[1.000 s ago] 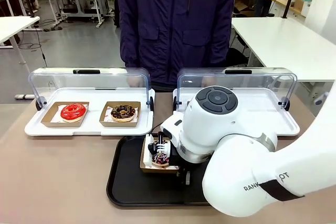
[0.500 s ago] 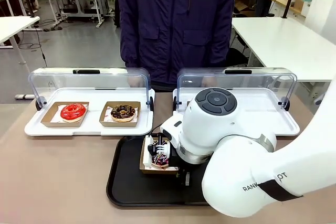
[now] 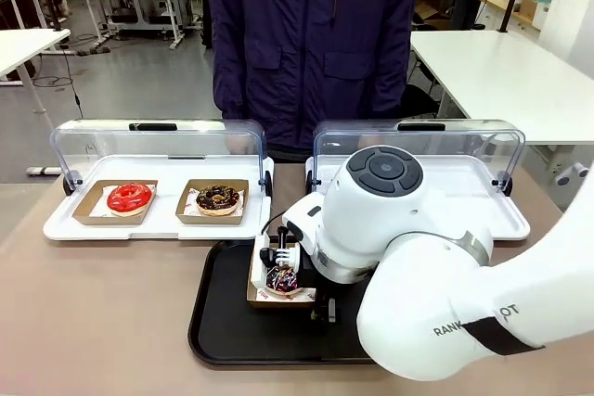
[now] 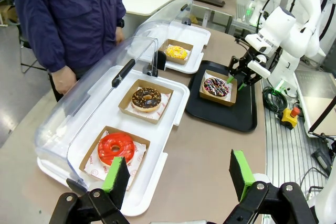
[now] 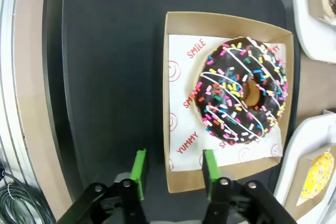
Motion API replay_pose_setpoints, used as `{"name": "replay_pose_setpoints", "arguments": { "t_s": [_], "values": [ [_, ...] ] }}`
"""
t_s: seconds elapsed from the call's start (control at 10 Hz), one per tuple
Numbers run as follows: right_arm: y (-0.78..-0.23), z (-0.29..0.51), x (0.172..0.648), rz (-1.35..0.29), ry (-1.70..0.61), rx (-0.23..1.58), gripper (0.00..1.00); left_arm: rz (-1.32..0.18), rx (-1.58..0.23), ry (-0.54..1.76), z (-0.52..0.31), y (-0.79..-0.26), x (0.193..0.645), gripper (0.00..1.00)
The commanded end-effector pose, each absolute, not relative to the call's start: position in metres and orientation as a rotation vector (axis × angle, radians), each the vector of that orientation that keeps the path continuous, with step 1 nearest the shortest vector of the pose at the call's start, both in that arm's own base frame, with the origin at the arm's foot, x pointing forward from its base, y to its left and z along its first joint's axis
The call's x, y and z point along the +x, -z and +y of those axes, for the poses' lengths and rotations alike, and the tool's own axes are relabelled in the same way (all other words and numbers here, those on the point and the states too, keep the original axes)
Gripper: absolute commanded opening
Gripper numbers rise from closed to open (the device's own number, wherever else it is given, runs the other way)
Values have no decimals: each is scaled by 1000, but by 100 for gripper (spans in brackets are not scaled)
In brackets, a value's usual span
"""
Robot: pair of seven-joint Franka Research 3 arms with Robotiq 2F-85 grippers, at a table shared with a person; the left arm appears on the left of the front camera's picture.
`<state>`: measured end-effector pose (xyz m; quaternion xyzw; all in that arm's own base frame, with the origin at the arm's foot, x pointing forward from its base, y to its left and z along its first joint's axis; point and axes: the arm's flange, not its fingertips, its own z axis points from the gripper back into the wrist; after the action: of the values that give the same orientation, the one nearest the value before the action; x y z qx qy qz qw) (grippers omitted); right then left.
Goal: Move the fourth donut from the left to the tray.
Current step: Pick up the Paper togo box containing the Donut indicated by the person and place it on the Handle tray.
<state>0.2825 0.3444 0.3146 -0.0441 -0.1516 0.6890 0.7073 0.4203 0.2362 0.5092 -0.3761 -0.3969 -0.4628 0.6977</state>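
The fourth donut [image 3: 281, 279], chocolate-glazed with white stripes and coloured sprinkles, lies in its brown cardboard holder [image 5: 178, 22] on the black tray [image 3: 223, 322]. My right gripper [image 5: 174, 174] hovers open just above the holder's near edge, one finger over the tray [image 5: 105, 77] and the other over the paper liner, gripping nothing. In the left wrist view the donut [image 4: 216, 86] sits on the tray [image 4: 247, 116] with the right gripper [image 4: 244, 69] beside it. Over the table's left end, my left gripper [image 4: 178, 177] stands open with nothing between its fingers.
Two white display trays with raised clear lids stand behind the black tray. The left one [image 3: 56, 227] holds a red donut [image 3: 129, 197] and a chocolate crumb donut [image 3: 218, 198]. The right one [image 3: 464, 192] holds a yellow donut [image 4: 176, 52]. A person [image 3: 311, 44] stands at the far side.
My right gripper has opened, let go of the holder's edge and lifted slightly. The donut in its holder stays on the black tray.
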Motion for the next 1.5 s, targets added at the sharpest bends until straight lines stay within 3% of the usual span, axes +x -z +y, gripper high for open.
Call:
{"name": "replay_pose_setpoints", "arguments": {
  "t_s": [0.0,0.1,0.6,0.7,1.4],
  "values": [
    [-344,300,241,-336,-1516,-95,90,-876,-829,1029,234,-510,418,100],
    [-358,299,242,-343,-1504,-100,100,-876,-829,1029,234,-510,418,100],
    [-389,296,245,-403,-1565,-60,100,-876,-829,1029,234,-510,418,100],
    [-390,339,263,-389,-1502,-101,100,-876,-829,1029,234,-510,418,100],
    [-390,339,263,-389,-1502,-101,100,-876,-829,1029,234,-510,418,100]
  ]
}}
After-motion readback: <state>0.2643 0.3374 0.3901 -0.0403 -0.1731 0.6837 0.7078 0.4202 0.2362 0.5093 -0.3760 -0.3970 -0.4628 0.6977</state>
